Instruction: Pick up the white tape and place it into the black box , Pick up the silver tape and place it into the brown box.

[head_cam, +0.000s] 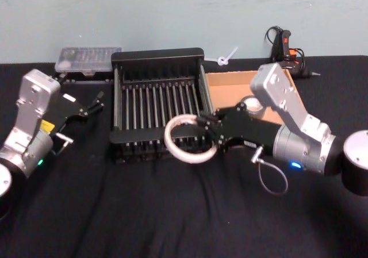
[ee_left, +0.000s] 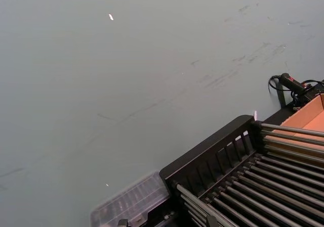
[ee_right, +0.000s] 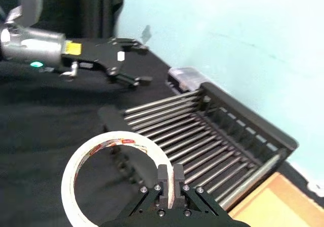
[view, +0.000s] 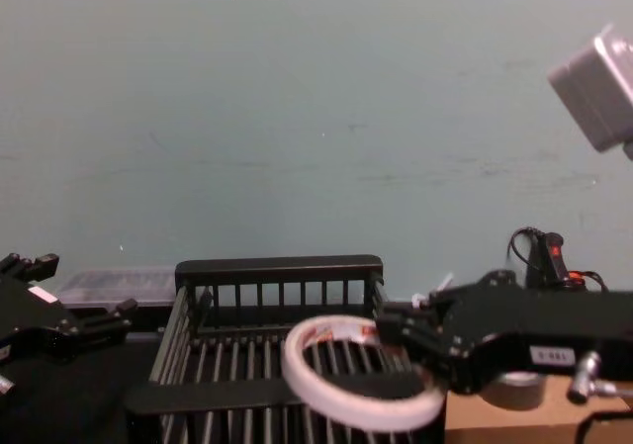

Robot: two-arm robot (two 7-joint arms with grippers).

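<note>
My right gripper (head_cam: 206, 129) is shut on the right side of the white tape (head_cam: 192, 158), a large thin ring with red print inside (ee_right: 101, 142). The ring hangs tilted over the near rim of the black box (head_cam: 158, 55), a slatted crate. In the right wrist view the fingers (ee_right: 163, 179) pinch the ring's band. The silver tape (head_cam: 251, 104) lies in the brown box (head_cam: 230, 77) right of the crate, partly hidden behind my right arm; the chest view shows it as a grey roll (view: 514, 390). My left gripper (head_cam: 98, 103) hovers open left of the crate, holding nothing.
A clear plastic case (head_cam: 87, 60) lies at the back, left of the crate. A black and red tool (head_cam: 286, 45) and a white clip (head_cam: 225, 58) sit at the back by the wall. Black cloth covers the table.
</note>
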